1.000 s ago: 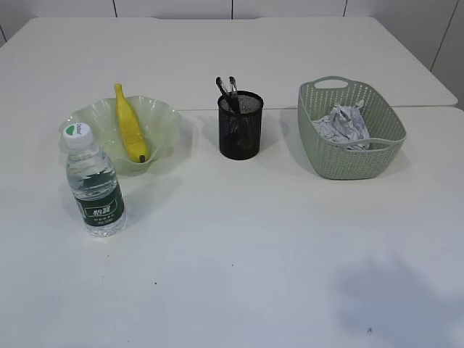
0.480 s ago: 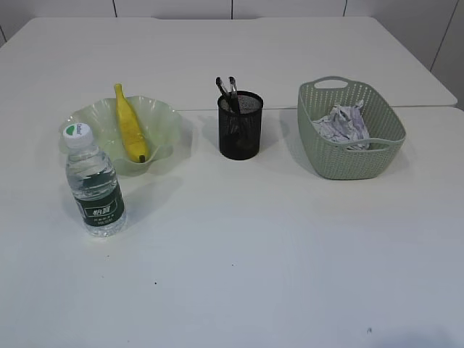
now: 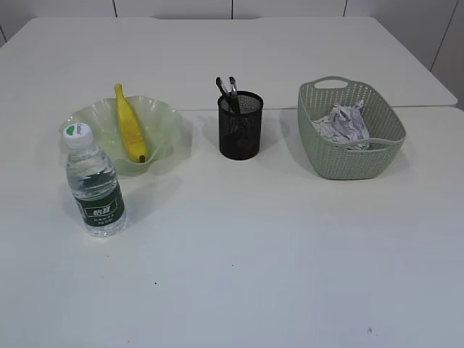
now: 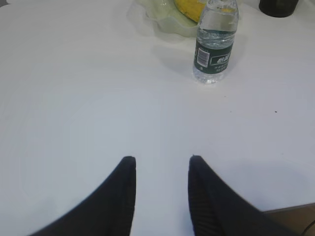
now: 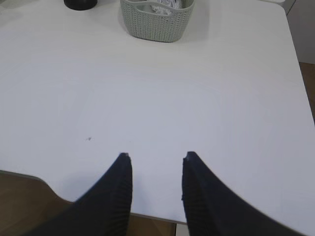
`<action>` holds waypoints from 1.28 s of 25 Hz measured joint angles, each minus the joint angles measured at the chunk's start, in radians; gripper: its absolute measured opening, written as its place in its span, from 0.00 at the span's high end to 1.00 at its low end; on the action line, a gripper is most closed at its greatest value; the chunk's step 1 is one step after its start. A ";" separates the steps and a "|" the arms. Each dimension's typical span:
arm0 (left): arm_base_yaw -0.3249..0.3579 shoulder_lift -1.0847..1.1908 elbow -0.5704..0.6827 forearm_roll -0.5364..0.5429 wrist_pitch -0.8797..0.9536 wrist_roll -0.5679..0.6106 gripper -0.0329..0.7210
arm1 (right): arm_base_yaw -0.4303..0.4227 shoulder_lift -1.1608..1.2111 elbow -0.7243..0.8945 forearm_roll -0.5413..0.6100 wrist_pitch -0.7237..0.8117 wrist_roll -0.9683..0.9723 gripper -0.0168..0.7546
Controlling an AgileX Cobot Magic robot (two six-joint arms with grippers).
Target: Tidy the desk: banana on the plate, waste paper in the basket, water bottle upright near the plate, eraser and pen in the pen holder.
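The left gripper (image 4: 160, 160) hangs over bare white table (image 3: 261, 261) near the table's front edge, its two dark fingers (image 4: 123, 196) parted with nothing between them. Ahead of it and a little to its right, the water bottle (image 4: 215, 44) stands upright, clear plastic with a dark green label and a white cap. Just beyond the bottle sits the pale green scalloped plate (image 4: 167, 19), and the yellow banana (image 4: 189, 7) lies on it; in the left wrist view only the near parts of both show at the top edge. Further to the right of that gripper, at the top corner, is the foot of the black mesh pen holder (image 4: 278, 6).

The right gripper (image 5: 155, 156) likewise hangs above bare table close to the front edge, fingers (image 5: 197, 196) spread apart and holding nothing. Straight ahead of it, well apart, stands the grey-green woven basket (image 5: 157, 22) with the crumpled waste paper (image 5: 165, 4) inside. Ahead and to this gripper's left, the base of the pen holder shows at the top edge.

In the exterior view neither gripper appears. The bottle (image 3: 94, 185) stands just in front of the plate (image 3: 163, 119), the banana (image 3: 129, 129) lies lengthwise in the plate, and the basket (image 3: 348, 156) holds the paper (image 3: 342, 123). The pen holder (image 3: 240, 127) stands between plate and basket, with two dark pens (image 3: 226, 90) sticking out of its top. Whether the eraser is inside cannot be told.
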 joint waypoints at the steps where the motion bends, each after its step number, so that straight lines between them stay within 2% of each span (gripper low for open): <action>1: 0.000 0.000 0.000 0.000 0.000 0.000 0.63 | 0.000 0.000 0.000 0.000 0.001 -0.001 0.64; 19: 0.000 0.000 0.000 0.000 0.000 0.000 0.63 | 0.000 0.000 0.147 0.000 -0.081 -0.005 0.64; 32: 0.000 0.000 0.000 0.000 0.000 0.000 0.64 | 0.002 0.000 0.155 0.000 -0.099 -0.006 0.64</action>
